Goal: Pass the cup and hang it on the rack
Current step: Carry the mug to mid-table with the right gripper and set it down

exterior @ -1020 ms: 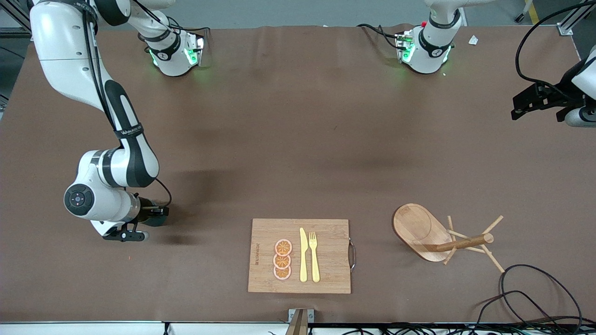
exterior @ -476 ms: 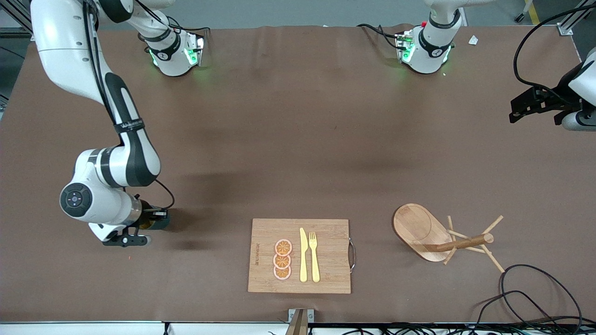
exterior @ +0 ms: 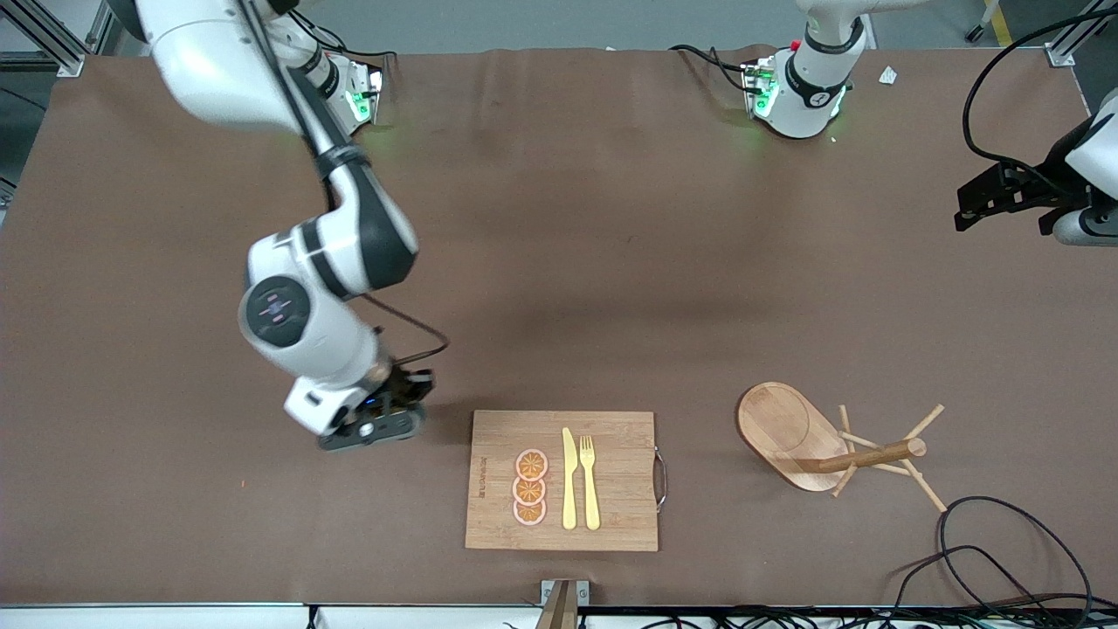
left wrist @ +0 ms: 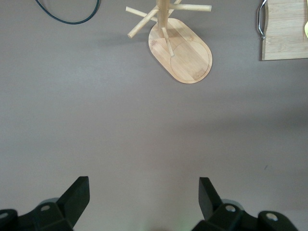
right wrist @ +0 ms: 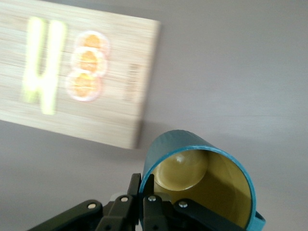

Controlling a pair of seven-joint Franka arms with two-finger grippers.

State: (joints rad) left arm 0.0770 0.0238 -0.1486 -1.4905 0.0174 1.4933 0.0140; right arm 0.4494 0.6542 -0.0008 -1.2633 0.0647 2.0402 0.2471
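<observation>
The teal cup with its mustard-yellow inside hangs off the table, roughly upright. My right gripper is shut on its rim, one finger inside and one outside. In the front view the right gripper is over the table beside the cutting board's edge, and the hand hides most of the cup. The wooden rack stands upright toward the left arm's end, its pegs bare. My left gripper waits open in the air at that end. The left wrist view shows the rack well ahead of the open left gripper.
A bamboo cutting board lies near the front edge, carrying three orange slices, a yellow knife and a fork. A black cable loops on the table near the rack. Brown tabletop lies between board and rack.
The right gripper closed on the cup's rim, lifted it and carried it toward the cutting board. The left arm has barely moved.
</observation>
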